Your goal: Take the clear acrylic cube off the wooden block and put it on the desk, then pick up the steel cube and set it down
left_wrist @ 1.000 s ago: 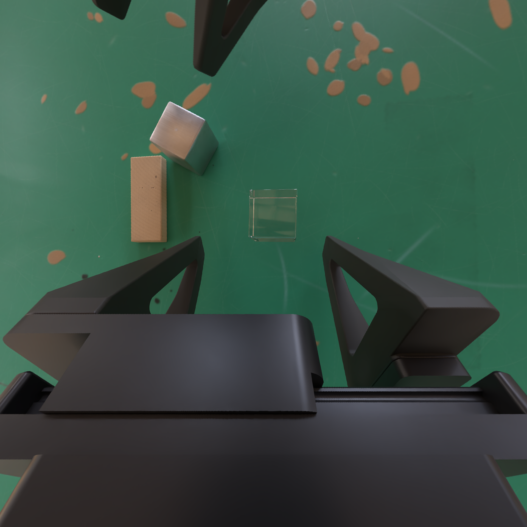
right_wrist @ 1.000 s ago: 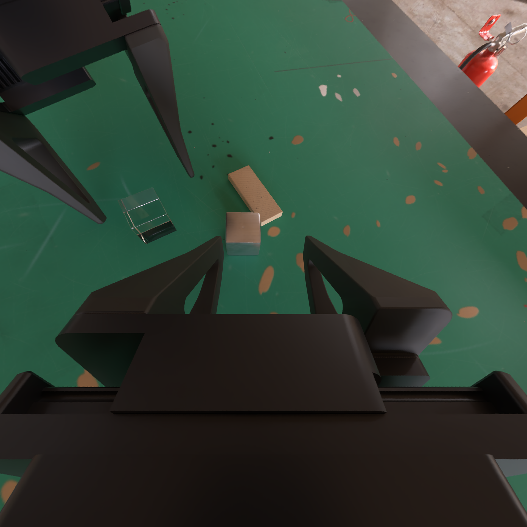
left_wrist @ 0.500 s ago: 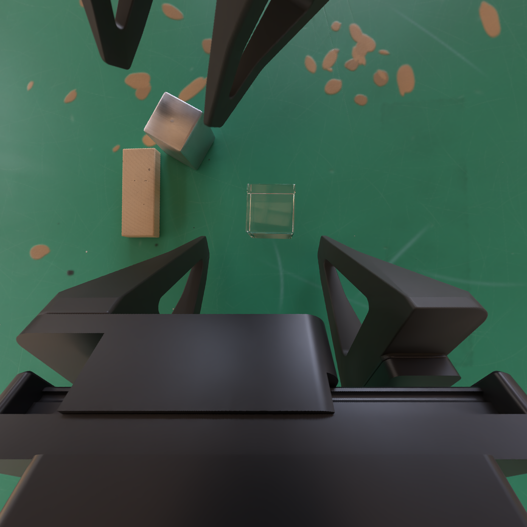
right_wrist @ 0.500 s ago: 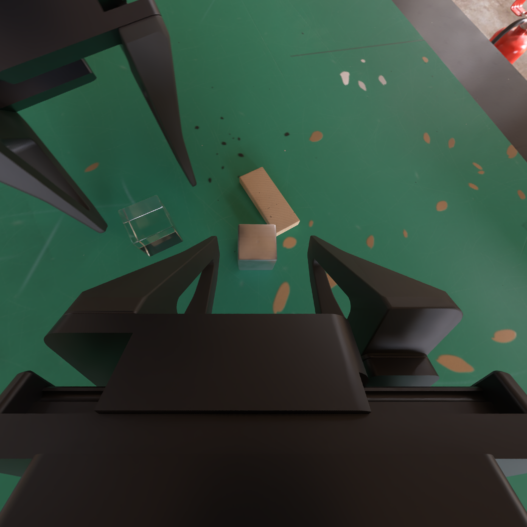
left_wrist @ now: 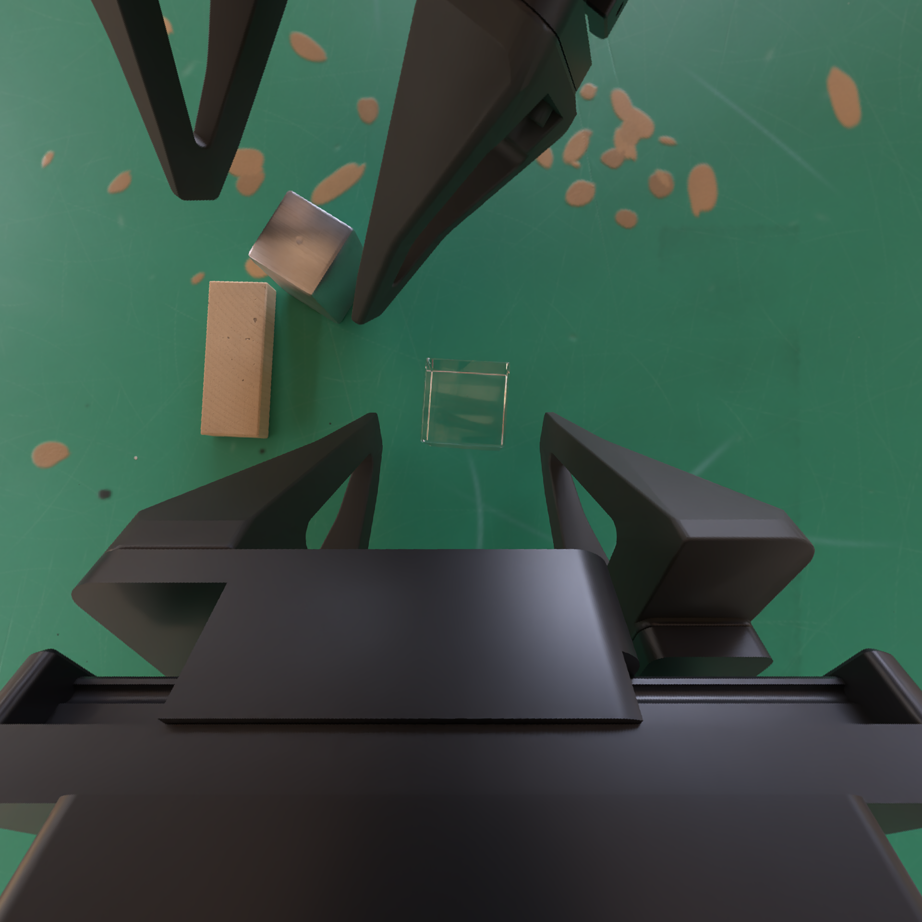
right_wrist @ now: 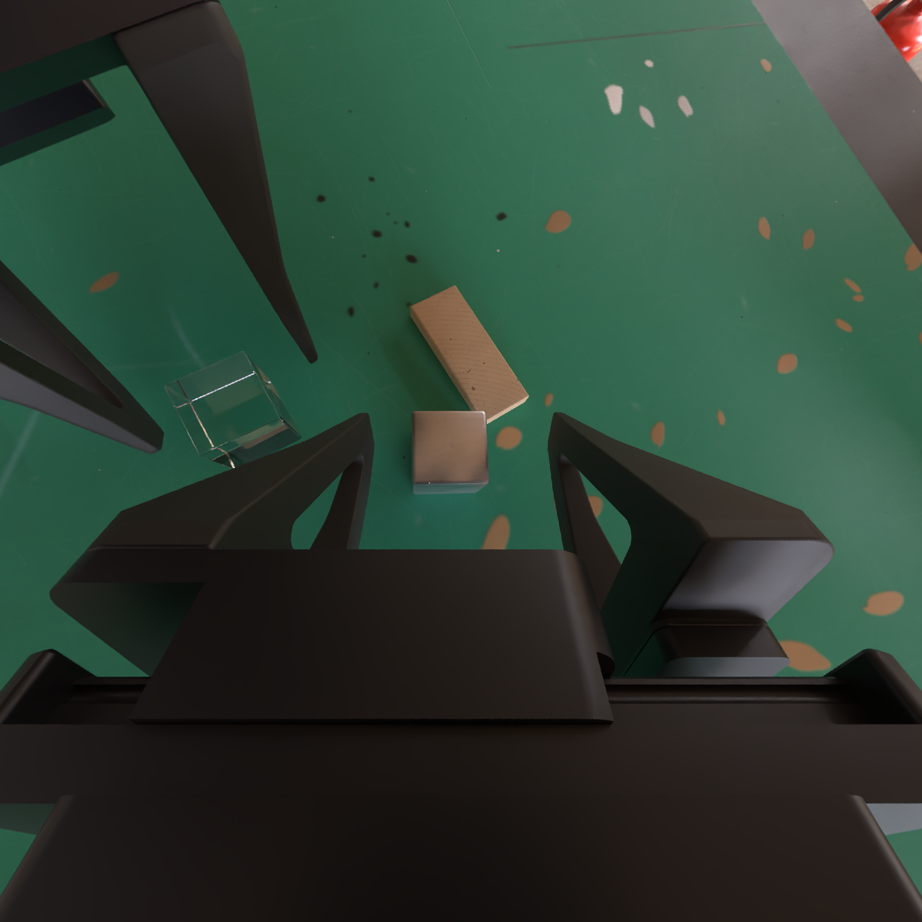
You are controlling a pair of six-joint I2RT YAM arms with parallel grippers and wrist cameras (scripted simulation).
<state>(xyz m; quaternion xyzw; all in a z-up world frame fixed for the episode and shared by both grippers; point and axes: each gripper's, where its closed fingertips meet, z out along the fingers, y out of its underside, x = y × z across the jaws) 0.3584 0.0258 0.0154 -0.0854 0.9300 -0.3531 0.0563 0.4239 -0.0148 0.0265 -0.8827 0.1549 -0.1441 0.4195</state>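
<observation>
Pale rectangular wooden block (left_wrist: 238, 359), flat on green bench (left_wrist: 698, 349). Grey steel cube (right_wrist: 449, 451), at block's 1 o'clock, between spread right claw (right_wrist: 460, 424). Clear acrylic cube (left_wrist: 465, 401), on bench, below gaping, empty left claw (left_wrist: 461, 424).

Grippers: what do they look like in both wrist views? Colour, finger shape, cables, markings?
The left gripper and right gripper match: matte black all over, two tapered wedge-shaped fingers with triangular cutouts, and a flat plate on a slotted rail behind them. No cables or markings are visible.

No writing, label, brand, number or sign can be read anywhere in either view.
</observation>
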